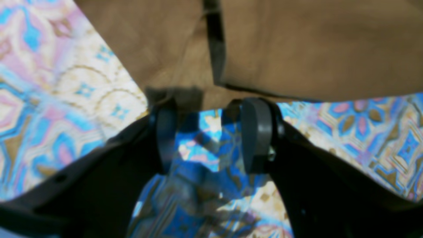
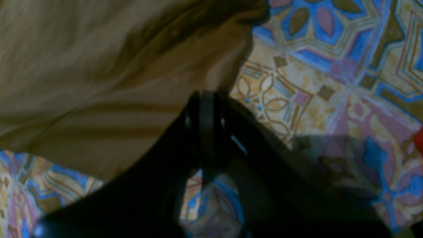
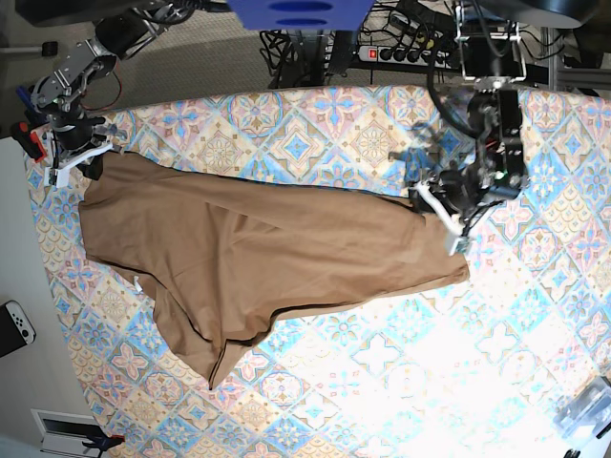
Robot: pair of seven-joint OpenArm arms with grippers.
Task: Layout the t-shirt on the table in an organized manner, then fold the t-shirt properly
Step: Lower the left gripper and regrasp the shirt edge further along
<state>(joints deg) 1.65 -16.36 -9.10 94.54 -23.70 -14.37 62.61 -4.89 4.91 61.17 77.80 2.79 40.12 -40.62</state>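
Note:
The brown t-shirt (image 3: 267, 248) lies crumpled across the table (image 3: 315, 124), from the far left to right of centre, with a small white tag (image 3: 139, 282) at its left edge. My right gripper (image 3: 81, 157) is at the shirt's upper left corner. In the right wrist view, my right gripper (image 2: 206, 97) is shut on the edge of the t-shirt (image 2: 99, 82). My left gripper (image 3: 441, 218) sits at the shirt's right end. In the left wrist view, my left gripper (image 1: 211, 110) is open, tips at the edge of the t-shirt (image 1: 297, 49), only patterned cloth (image 1: 205, 148) between them.
The table's left edge runs close to my right arm, with a red and black clamp on it. Cables and a power strip (image 3: 401, 48) lie behind the table. A clear plastic item (image 3: 587, 405) sits at the near right corner.

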